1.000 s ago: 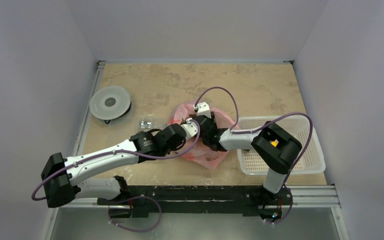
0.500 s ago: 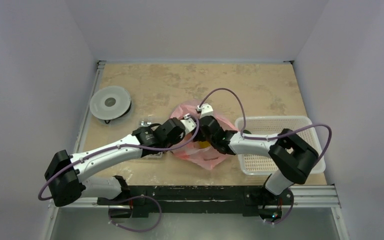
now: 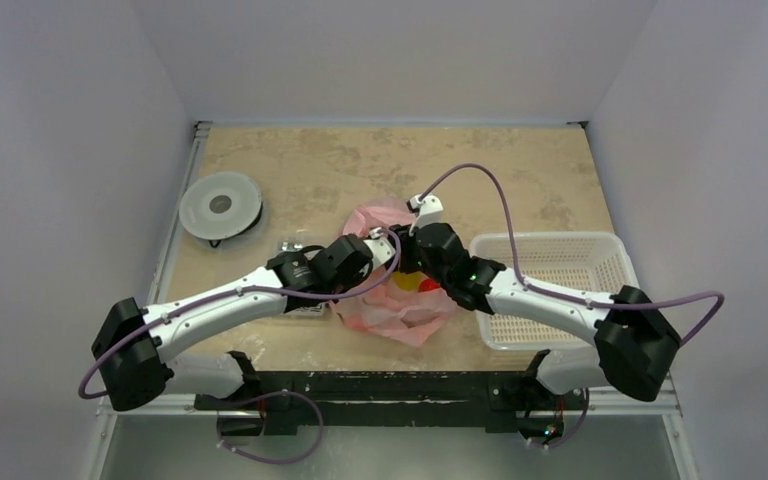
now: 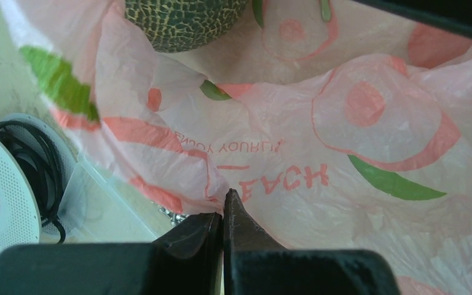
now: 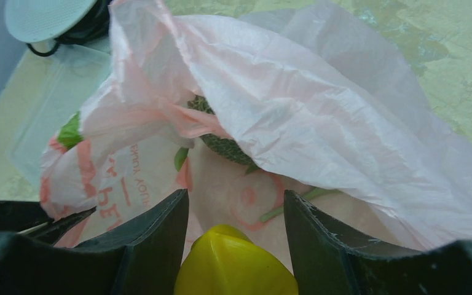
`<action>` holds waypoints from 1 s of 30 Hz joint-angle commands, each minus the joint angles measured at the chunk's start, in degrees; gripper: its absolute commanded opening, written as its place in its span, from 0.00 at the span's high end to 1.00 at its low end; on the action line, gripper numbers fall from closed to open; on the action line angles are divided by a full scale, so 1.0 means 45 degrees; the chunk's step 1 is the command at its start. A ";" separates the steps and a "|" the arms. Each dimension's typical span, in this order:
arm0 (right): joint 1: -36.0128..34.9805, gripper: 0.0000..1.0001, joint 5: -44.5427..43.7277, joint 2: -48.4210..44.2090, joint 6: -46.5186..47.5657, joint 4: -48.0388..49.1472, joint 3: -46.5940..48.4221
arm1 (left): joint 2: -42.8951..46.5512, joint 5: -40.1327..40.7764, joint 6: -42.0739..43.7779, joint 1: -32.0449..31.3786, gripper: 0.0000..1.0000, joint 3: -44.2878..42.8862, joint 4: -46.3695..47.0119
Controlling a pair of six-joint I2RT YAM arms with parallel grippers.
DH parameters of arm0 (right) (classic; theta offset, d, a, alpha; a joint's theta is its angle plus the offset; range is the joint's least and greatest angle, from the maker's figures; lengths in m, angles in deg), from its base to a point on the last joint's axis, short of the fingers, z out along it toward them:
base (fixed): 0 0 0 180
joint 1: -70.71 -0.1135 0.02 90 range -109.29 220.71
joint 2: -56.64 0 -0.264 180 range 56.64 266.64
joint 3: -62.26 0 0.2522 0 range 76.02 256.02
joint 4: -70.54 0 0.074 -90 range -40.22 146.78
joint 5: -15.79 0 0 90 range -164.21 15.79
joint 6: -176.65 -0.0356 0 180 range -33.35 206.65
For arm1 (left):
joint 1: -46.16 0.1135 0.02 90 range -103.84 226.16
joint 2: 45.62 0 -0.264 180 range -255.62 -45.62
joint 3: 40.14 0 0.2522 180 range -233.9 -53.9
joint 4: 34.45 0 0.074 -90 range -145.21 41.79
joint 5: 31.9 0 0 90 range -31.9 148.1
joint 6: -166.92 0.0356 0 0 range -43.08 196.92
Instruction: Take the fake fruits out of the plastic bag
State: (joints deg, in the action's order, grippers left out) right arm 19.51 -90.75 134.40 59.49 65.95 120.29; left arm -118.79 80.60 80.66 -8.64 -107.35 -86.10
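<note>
Three fruits in view: a yellow fruit, a red fruit and a green fruit (image 5: 221,146) with a netted skin, all at the mouth of the pink bag (image 5: 307,104).
Left gripper (image 4: 224,201): fingers pressed together on a fold of the bag's film, holding the mouth up.
Right gripper (image 5: 236,209): fingers part-way apart with the yellow fruit between them; it looks gripped, just at the bag's opening.
Green fruit: lies deeper in, under the bag's upper flap and touching the film.
Step in hand: taking out the yellow fruit, judging by the grip and the opened mouth.
Next move calls for: drawing the right gripper back clear of the film, then setting the fruit down, perhaps in the white basket (image 3: 560,285) beside the bag. The left pinch should hold, so the bag does not ride along.
Nearby: a white disc (image 4: 0,184) and a clear box (image 4: 114,206) left of the bag.
</note>
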 commanded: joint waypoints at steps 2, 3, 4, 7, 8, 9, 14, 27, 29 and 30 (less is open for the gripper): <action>-0.0097 1.00 0.1381 -0.1181 -0.0606 -0.0135 0.0159 | 0.1160 0.0272 -0.0003 0.0025 1.00 -0.0152 0.0598; -0.0110 1.00 0.1459 -0.1385 -0.0675 -0.0374 0.0310 | 0.1325 0.0300 -0.0012 0.0030 1.00 -0.0095 0.0657; -0.0107 1.00 0.1498 -0.1599 -0.0683 -0.0645 0.0434 | 0.1382 0.0335 -0.0013 0.0031 1.00 -0.0041 0.0665; -0.0088 1.00 0.1234 -0.2311 -0.0536 -0.1102 0.0848 | 0.1291 0.0503 0.0043 0.0031 1.00 -0.0139 0.0581; -0.0087 1.00 0.1113 -0.2508 -0.0448 -0.1376 0.1122 | 0.1246 0.0548 0.0046 0.0021 1.00 -0.0169 0.0570; -0.0087 1.00 0.0915 -0.2662 -0.0342 -0.1728 0.1415 | 0.1204 0.0596 0.0031 0.0030 1.00 -0.0192 0.0529; -0.0020 1.00 -0.0364 -0.3491 0.0469 -0.3131 0.2968 | 0.1191 0.0548 -0.0022 0.0031 1.00 -0.0256 0.0405; 0.2446 1.00 -0.7308 -0.7129 -0.2014 -0.5735 0.0988 | 0.1322 0.0541 -0.0110 -0.0008 1.00 -0.0253 0.0248; 0.3440 1.00 -0.7264 -0.7564 -0.2358 -0.6060 0.0485 | 0.1286 0.0546 -0.0087 -0.0013 1.00 -0.0267 0.0225; 0.3908 1.00 -0.7271 -0.7749 -0.2578 -0.6217 0.0227 | 0.1265 0.0542 -0.0090 -0.0028 1.00 -0.0299 0.0196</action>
State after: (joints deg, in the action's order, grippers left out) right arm 31.07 -116.32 102.12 54.51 44.37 124.95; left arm -113.63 82.42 80.55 -8.60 -107.35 -85.64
